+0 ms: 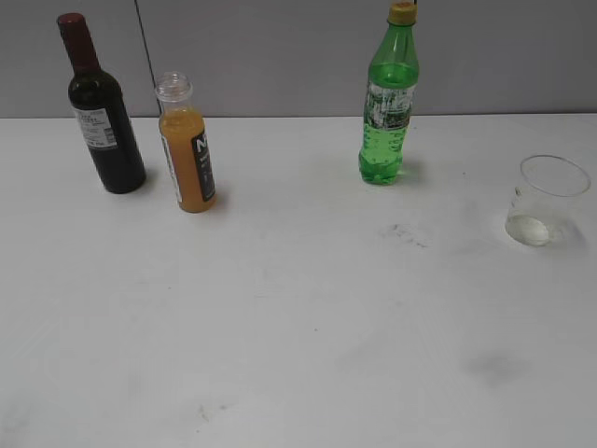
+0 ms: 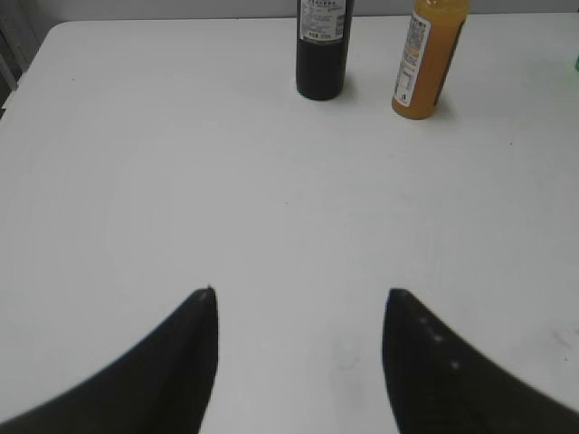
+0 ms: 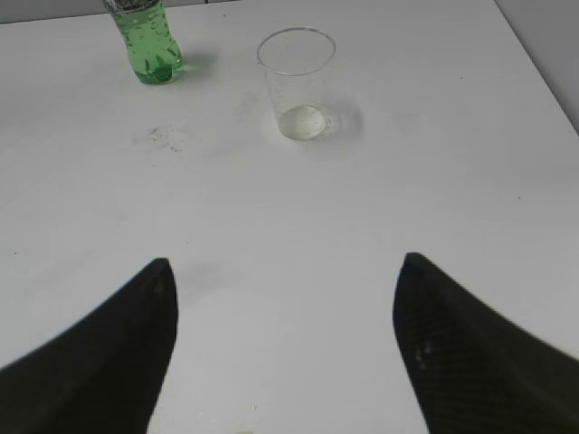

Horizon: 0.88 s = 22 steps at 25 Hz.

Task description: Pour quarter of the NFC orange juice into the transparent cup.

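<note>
Exterior view gives you the whole white table (image 1: 298, 355): a small clear plastic bottle of orange juice with a black, white-lettered label (image 1: 187, 149) stands upright at the far left, its wide clear neck uncapped. Just beside it, to its left, stands a dark wine bottle with a maroon foil top (image 1: 101, 112); the two are close but apart. Farther right along the back you see a taller green soda bottle with a yellow cap (image 1: 387, 103), and at the far right a clear, colourless plastic tumbler (image 1: 546, 201) that tapers toward its base and stands upright with nothing in it.

In your left wrist view, the left gripper (image 2: 300, 357) hangs over bare table with its black fingers spread wide and nothing between them; the juice bottle (image 2: 427, 59) and wine bottle (image 2: 322, 50) sit well ahead of it.

In your right wrist view, the right gripper (image 3: 285, 348) is likewise spread and holds nothing. The tumbler (image 3: 298, 86) stands well ahead, with the green bottle (image 3: 149, 41) to its left.
</note>
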### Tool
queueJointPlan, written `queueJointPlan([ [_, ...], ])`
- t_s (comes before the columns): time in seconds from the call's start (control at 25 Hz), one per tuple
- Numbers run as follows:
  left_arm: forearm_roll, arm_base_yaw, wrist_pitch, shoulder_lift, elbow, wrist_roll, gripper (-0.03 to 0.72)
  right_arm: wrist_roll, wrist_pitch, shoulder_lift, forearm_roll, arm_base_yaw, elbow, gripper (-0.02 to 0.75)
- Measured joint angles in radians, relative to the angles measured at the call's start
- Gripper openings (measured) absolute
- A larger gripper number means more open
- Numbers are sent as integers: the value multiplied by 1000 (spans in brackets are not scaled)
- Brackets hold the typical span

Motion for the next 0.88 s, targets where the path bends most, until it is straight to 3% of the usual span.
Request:
queueJointPlan([
  [0.68,0,0,0,0,0,0,443,-1,-28,0,0,0,-10,571],
  [0.88,0,0,0,0,0,0,443,-1,-182,0,0,0,-13,571],
])
